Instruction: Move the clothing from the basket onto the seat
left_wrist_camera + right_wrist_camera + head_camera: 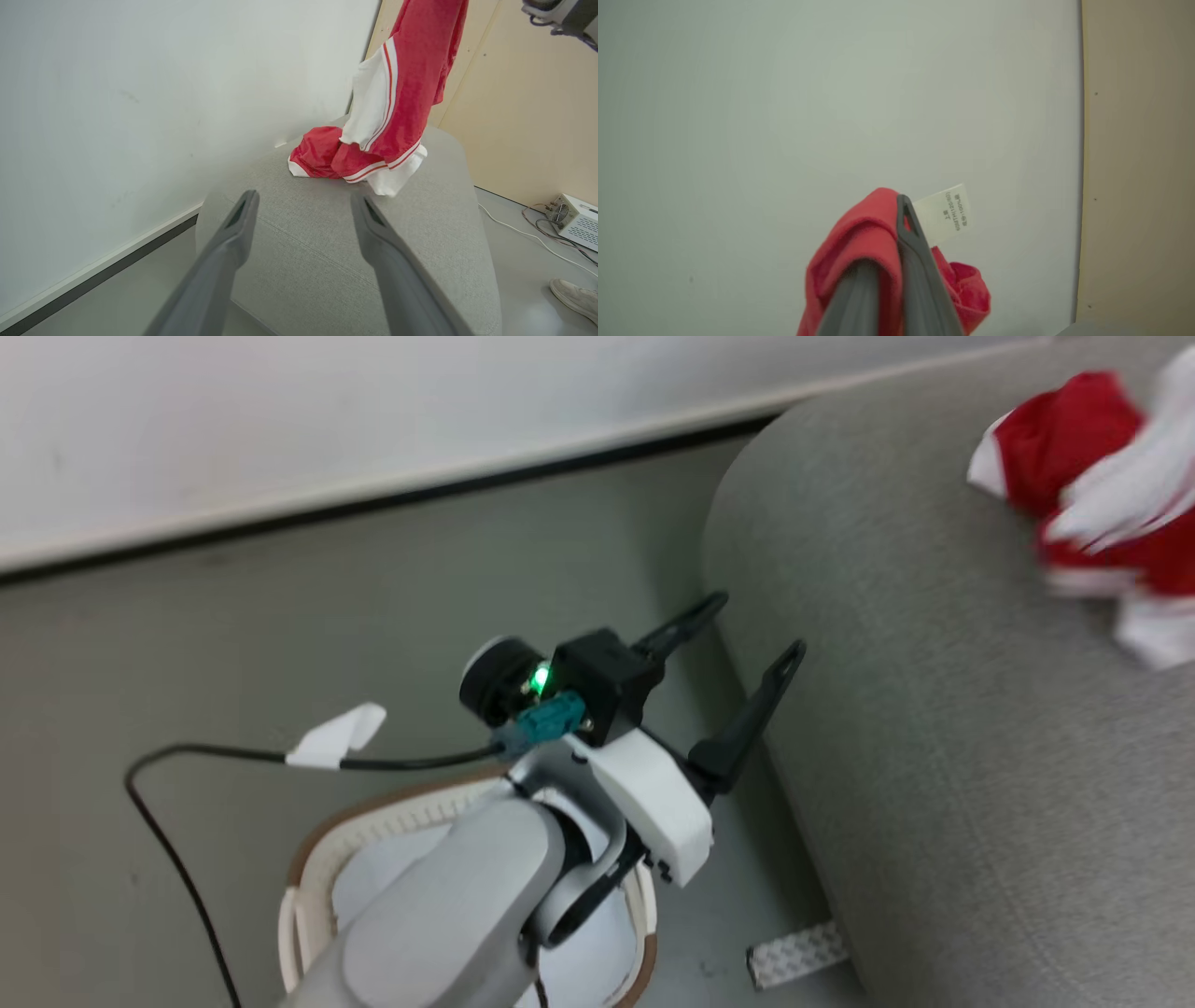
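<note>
The right end effector (899, 212) has its two fingers pressed together, clamped on a fold of the red clothing (397, 93); a white care label (945, 214) sticks out beside the fingertip. The left end effector (754, 627) stands wide apart, holding and touching nothing, poised at the rounded edge of the grey seat (934, 756).

In the left wrist view the clothing hangs from above, and its lower end, with a white panel and stripes, rests on the seat against a crumpled red bundle. It lies well beyond the left fingertips, farther along the seat.

There is one basket (313, 859), on the floor beneath the left forearm, and one seat. I cannot tell whether the red fabric is one garment or two.
</note>
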Motion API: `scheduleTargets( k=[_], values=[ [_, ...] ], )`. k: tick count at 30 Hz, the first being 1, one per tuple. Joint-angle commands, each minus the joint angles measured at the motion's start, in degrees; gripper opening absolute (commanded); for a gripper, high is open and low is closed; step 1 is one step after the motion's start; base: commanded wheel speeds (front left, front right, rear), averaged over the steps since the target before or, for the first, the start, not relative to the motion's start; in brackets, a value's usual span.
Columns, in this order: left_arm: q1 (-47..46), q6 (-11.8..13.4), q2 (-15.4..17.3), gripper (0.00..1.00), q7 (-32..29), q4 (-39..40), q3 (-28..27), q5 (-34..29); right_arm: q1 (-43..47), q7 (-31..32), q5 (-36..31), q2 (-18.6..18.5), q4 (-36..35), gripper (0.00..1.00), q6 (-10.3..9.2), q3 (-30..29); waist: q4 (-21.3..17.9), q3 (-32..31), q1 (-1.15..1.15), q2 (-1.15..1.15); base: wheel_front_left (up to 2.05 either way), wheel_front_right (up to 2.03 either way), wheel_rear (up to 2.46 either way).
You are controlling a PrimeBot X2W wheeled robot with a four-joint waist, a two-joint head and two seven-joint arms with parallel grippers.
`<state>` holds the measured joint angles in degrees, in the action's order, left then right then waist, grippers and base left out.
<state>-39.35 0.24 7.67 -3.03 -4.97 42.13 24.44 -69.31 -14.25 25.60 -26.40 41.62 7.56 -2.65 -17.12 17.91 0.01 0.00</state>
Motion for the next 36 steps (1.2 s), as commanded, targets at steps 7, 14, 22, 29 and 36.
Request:
scheduleTargets(
  k=[7,14,22,29,36],
  values=[
    [-7.52,-1.65,-0.11,1.0,-1.28,1.68,0.37,-2.59,-10.6,-0.3,-11.84,-2.21,7.29,0.0,-0.14,-15.61,6.47,18.83,-0.01,0.0,0.0,0.0,0.0],
    [-8.71,-2.43,0.01,1.0,0.63,-0.17,0.63,-2.71,-4.46,-0.9,-21.88,3.38,12.45,0.0,-0.15,-27.46,8.12,22.7,-0.01,0.0,0.0,0.0,0.0],
    [-7.51,-2.02,1.05,1.0,2.46,-2.14,-0.04,-1.93,3.12,-0.88,-27.78,10.82,9.11,1.0,-0.15,-34.14,8.27,19.79,-0.01,0.0,0.0,0.0,0.0],
    [-4.24,-0.94,1.49,1.0,5.32,-3.58,-0.97,-0.24,8.82,-0.87,-28.8,14.96,2.57,1.0,-0.15,-31.72,8.23,13.18,-0.01,0.0,0.0,0.0,0.0],
    [3.0,1.74,2.48,1.0,11.43,-6.33,-4.53,2.81,19.87,-0.88,-26.72,17.45,-6.21,1.0,-0.15,-24.16,9.84,2.55,-0.01,0.0,0.0,0.0,0.0]
  ],
)
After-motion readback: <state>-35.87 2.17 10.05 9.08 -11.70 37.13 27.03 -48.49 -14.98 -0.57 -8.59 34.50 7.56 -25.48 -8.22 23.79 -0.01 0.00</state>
